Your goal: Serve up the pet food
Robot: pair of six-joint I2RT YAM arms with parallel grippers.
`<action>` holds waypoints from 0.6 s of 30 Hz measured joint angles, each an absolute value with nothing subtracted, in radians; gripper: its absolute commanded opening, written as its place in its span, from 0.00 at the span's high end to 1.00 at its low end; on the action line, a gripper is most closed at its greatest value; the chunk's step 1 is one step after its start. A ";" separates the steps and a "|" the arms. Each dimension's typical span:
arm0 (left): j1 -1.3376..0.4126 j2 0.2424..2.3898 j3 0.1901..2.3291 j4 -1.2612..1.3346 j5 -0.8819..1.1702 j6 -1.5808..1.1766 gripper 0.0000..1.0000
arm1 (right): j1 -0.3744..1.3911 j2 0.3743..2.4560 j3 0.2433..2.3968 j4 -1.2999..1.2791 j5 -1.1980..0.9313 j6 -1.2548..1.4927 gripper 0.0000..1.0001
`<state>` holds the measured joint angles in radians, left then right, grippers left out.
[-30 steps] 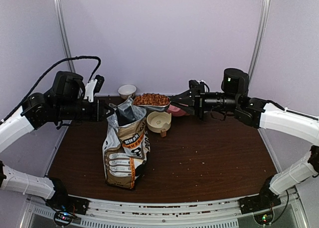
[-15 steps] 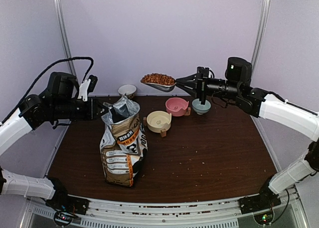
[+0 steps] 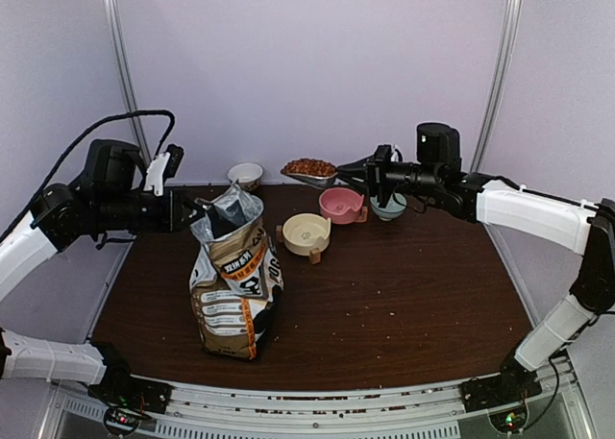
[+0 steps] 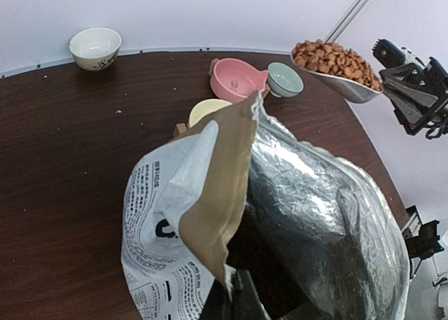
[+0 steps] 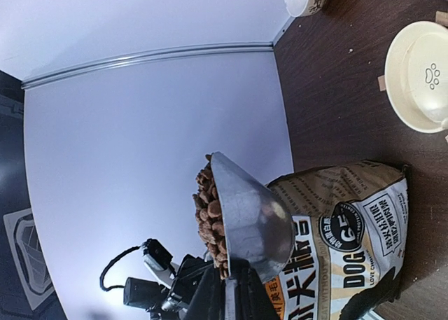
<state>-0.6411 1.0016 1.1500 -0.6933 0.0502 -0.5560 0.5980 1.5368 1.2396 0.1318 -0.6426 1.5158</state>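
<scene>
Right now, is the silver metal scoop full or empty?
Full. The silver metal scoop carries a heap of reddish-brown kibble pellets rising above its rim, gripped by the right end effector.

Four bowls: white bowl (image 3: pixel 245 175), cream bowl (image 3: pixel 307 233), pink bowl (image 3: pixel 341 205), blue-grey bowl (image 3: pixel 390 208). One bag (image 3: pixel 235 285), one scoop (image 3: pixel 313 180), one heap of kibble (image 3: pixel 309 166).

walls (image 3: pixel 307 55): pale lilac | corner posts (image 3: pixel 503 55): silver | table (image 3: pixel 404 295): dark brown wood | light: even
</scene>
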 measured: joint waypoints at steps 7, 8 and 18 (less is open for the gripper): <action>-0.640 0.989 1.150 -0.708 0.049 -0.551 1.00 | 0.572 1.625 1.240 0.156 -0.617 1.496 1.00; -0.640 0.989 1.150 -0.709 0.049 -0.550 1.00 | 0.570 1.638 1.240 0.162 -0.615 1.494 1.00; -0.640 0.987 1.150 -0.713 0.049 -0.542 1.00 | 0.554 1.720 1.232 0.212 -0.601 1.473 1.00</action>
<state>-0.6403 0.9871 1.1500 -0.7128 0.0494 -0.5419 0.5537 1.7195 1.2324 0.2123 -0.6006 1.4727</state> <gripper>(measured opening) 0.019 0.098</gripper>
